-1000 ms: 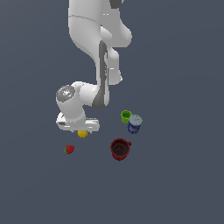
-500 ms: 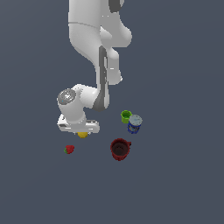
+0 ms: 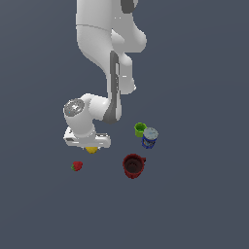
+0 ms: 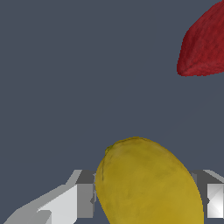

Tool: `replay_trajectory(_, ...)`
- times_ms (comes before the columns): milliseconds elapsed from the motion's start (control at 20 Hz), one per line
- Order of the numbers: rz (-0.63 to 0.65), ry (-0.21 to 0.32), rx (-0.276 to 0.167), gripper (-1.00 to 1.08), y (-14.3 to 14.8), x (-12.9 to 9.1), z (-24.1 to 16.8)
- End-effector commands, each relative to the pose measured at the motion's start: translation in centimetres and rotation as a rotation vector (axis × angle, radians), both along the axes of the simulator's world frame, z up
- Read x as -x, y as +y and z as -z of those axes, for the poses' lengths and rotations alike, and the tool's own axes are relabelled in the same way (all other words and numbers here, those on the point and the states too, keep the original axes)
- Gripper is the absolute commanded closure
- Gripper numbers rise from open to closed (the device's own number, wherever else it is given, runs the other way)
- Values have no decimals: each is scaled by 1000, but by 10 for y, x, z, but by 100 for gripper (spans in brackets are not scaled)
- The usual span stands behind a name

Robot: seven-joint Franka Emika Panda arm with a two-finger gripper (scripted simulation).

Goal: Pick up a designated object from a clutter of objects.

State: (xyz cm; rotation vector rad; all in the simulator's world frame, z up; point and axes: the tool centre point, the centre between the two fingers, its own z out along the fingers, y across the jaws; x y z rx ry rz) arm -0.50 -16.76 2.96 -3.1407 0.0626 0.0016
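The designated object, a small yellow lemon-like ball (image 3: 91, 150), lies on the grey floor and only its lower edge peeks out under my white hand. My gripper (image 3: 90, 146) is lowered straight over it. In the wrist view the ball (image 4: 148, 175) fills the gap of the gripper (image 4: 144, 199), with one finger (image 4: 65, 201) on one side and the other finger (image 4: 215, 194) on the opposite side, both against its skin. The jaws have closed on it. The red strawberry (image 3: 77, 166) (image 4: 203, 43) lies a short way off.
On the exterior view's right of the ball stands the rest of the clutter: a dark red mug (image 3: 133, 166), a green cup (image 3: 140, 129) and a blue-and-white can (image 3: 150, 138) touching side by side. The arm's white links (image 3: 114, 82) rise behind the hand.
My hand has come down slightly over the yellow ball, which was already partly covered a second ago and still is. The other objects have not moved.
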Motion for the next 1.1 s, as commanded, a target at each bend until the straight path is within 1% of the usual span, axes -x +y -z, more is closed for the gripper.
replay_trajectory(0,0,-1,0,108,-1,-1,-4)
replay_trajectory(250,0,-1,0,108,-3,-7,-21)
replay_trajectory(500,0,-1,0,108,-8,-18,-52)
replay_trajectory(1050,0,-1,1,108,-23,-52,-155)
